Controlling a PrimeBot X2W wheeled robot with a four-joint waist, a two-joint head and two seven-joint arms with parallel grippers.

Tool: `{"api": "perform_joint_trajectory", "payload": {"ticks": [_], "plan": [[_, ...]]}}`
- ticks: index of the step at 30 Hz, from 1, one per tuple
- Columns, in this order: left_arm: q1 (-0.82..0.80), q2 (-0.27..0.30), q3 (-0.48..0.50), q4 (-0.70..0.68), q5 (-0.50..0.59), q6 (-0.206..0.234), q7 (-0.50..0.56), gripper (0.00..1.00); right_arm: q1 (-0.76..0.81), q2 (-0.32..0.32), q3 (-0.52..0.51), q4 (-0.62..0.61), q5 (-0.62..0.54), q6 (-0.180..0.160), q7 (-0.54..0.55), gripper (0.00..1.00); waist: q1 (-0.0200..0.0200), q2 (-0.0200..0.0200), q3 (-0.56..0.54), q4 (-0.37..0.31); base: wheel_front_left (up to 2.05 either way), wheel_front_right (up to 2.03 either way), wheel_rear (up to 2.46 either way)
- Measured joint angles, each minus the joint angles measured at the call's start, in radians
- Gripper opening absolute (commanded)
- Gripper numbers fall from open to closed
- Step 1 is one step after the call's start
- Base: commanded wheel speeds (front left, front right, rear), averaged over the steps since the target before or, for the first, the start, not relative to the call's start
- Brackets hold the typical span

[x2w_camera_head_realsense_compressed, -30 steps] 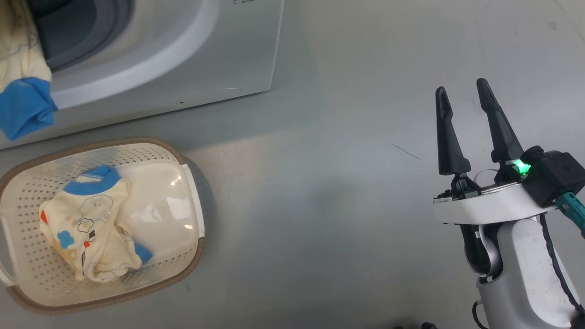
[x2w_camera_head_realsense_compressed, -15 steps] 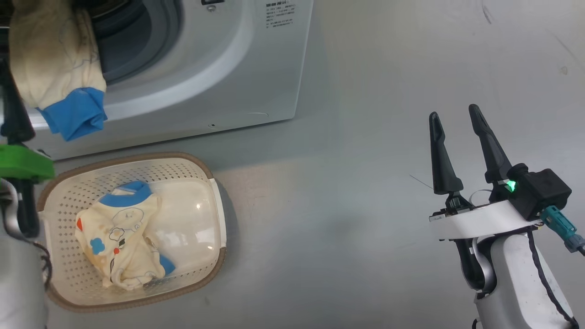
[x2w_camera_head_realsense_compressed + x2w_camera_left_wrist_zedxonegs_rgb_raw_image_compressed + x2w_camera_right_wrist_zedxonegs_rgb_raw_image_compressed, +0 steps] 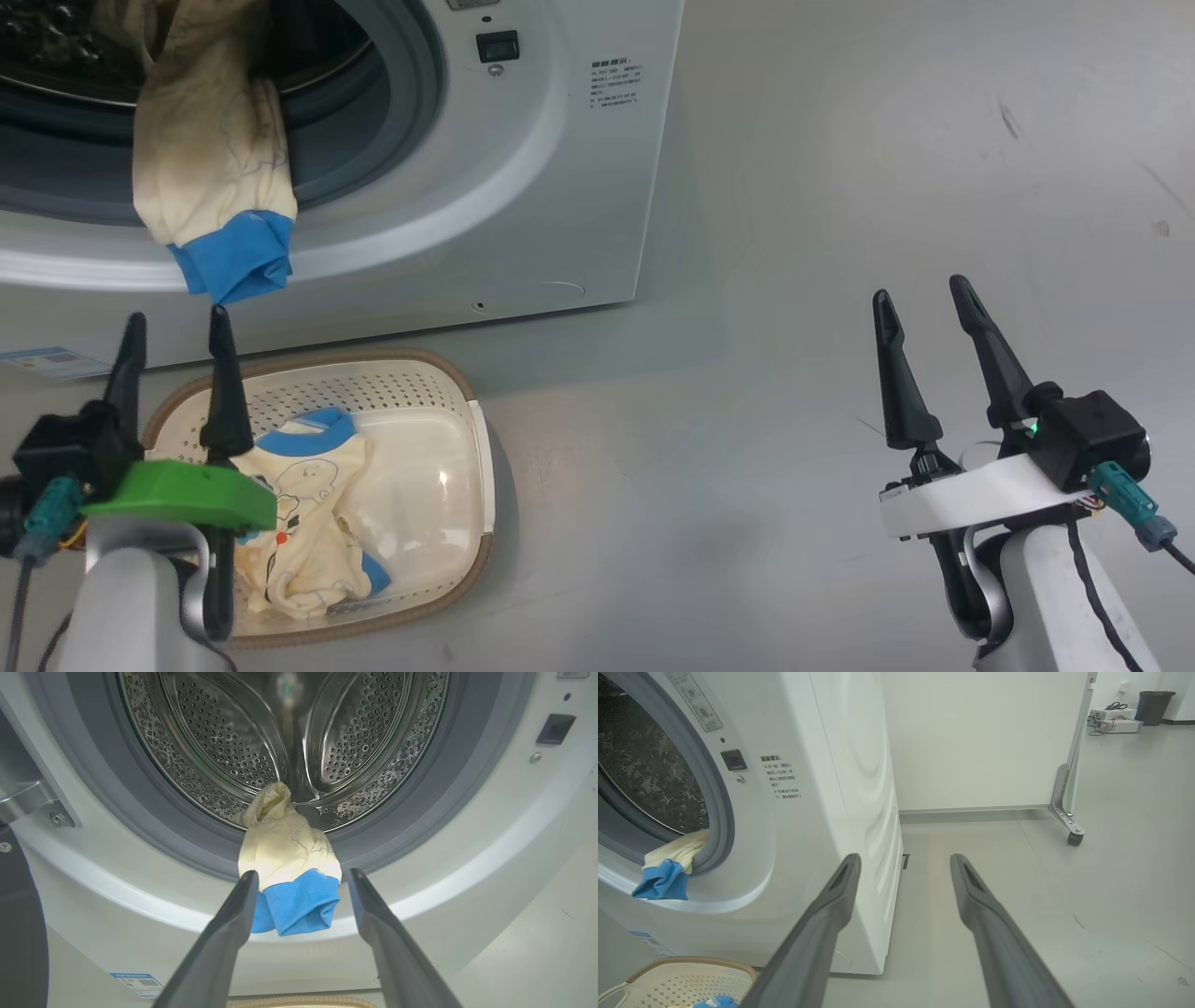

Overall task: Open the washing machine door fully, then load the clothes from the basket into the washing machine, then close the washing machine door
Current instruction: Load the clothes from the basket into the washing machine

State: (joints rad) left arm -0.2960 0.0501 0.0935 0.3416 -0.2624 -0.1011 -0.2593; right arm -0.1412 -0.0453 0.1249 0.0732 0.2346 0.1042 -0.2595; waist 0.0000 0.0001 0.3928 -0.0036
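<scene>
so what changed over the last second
The head camera swung, shifting the whole picture. The open left claw also seems to have drawn back from the white washing machine towards the cream perforated plastic basket. Unchanged: the cream-yellow garment with a blue cuff hanging out of the machine, the second printed garment in the basket, the open right claw.

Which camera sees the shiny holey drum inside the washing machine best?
The left wrist view: it looks straight into the washing machine, so the perforated steel drum shows its holes and ridges. The head view catches a dark sliver of it at the top left; the right wrist view sees part of it side-on at its left edge.
</scene>
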Motion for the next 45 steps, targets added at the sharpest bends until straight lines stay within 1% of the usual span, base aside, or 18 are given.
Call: {"api": "perform_joint_trajectory", "payload": {"ticks": [7, 19, 26, 38, 39, 45], "plan": [[0.111, -0.003, -0.032, -0.006, 0.009, 0.0, 0.0, 1.0, 0.044, 0.0, 0.001, 0.023, -0.007, 0.0, 0.0, 1.0, 0.0, 0.0, -0.057, 0.014, 0.0, 0.0, 0.0], [0.212, -0.004, -0.06, -0.034, 0.021, 0.01, 0.002, 1.0, 0.102, 0.001, 0.009, 0.041, -0.008, 0.0, 0.0, 1.0, 0.0, 0.0, -0.142, 0.024, 0.0, 0.0, 0.0], [0.243, -0.004, -0.064, -0.066, 0.034, 0.026, 0.002, 1.0, 0.133, 0.002, 0.014, 0.043, -0.008, 0.0, 0.0, 1.0, 0.0, 0.0, -0.179, 0.026, 0.0, 0.0, 0.0], [0.26, -0.004, -0.072, -0.104, 0.034, 0.036, 0.002, 1.0, 0.135, 0.002, 0.013, 0.042, -0.008, -0.001, 0.0, 1.0, 0.0, 0.0, -0.196, 0.024, 0.0, 0.0, 0.0], [0.262, -0.004, -0.074, -0.112, 0.034, 0.043, 0.002, 1.0, 0.138, 0.002, 0.013, 0.042, -0.008, -0.001, 0.0, 1.0, 0.0, 0.0, -0.2, 0.024, 0.0, 0.0, 0.0], [0.281, -0.004, -0.086, -0.123, 0.034, 0.045, 0.002, 1.0, 0.155, 0.002, 0.016, 0.042, -0.008, -0.001, 0.0, 1.0, 0.0, 0.0, -0.207, 0.022, 0.0, 0.0, 0.0]]}}
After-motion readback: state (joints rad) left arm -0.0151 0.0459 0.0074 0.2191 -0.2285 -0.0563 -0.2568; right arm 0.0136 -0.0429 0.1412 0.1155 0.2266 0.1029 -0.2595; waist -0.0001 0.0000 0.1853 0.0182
